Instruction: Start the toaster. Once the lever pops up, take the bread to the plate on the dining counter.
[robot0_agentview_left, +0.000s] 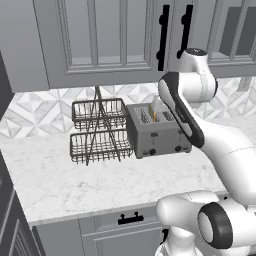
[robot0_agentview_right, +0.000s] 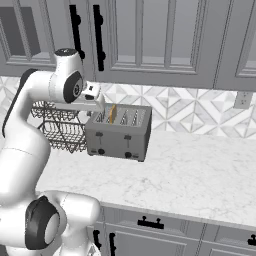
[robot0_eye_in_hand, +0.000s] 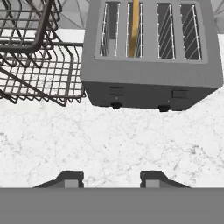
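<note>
My fingers (robot0_eye_in_hand: 111, 178) stand apart, holding nothing, at the bottom of the hand view above the white marble tabletop (robot0_eye_in_hand: 131, 140). Higher in frame sits the boxy grey metal toaster (robot0_eye_in_hand: 151, 70), the tan bread slice (robot0_eye_in_hand: 134, 27) upright in its second slot. I should bring both tips over the toaster's lever on that slice's side before pushing it down.

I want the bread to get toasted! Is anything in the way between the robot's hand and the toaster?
Nothing visible is. In the hand view the gripper hangs above bare marble counter just in front of the toaster. The wire basket rack stands off to one side, and the bread sits in a slot.
</note>
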